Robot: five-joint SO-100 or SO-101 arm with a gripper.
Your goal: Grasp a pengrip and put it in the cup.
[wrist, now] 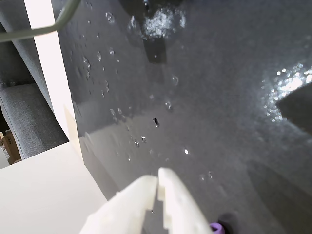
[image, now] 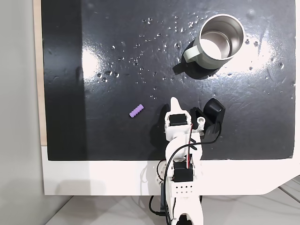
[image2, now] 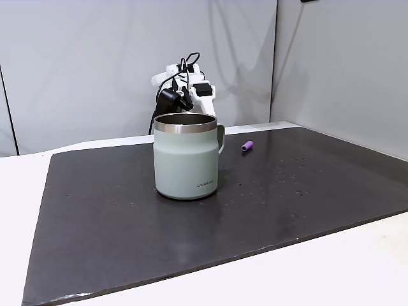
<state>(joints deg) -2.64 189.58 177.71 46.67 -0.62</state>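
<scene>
Pengrip (image: pixel 136 111) lies loose on the tabletop (image: pixel 117 70), well apart from the cup (image: pixel 216 40). End effector (wrist: pixel 158 183) closed, empty. Grasp and drop both pending.

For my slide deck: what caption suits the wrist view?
Closed hand hovering over the dark mat, the purple pengrip peeking in at the bottom edge.

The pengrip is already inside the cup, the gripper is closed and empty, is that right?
Not quite. The pengrip lies on the black mat, well apart from the cup, as a fixed view from above shows. The rest holds: the gripper is shut and holds nothing in the wrist view.
</scene>
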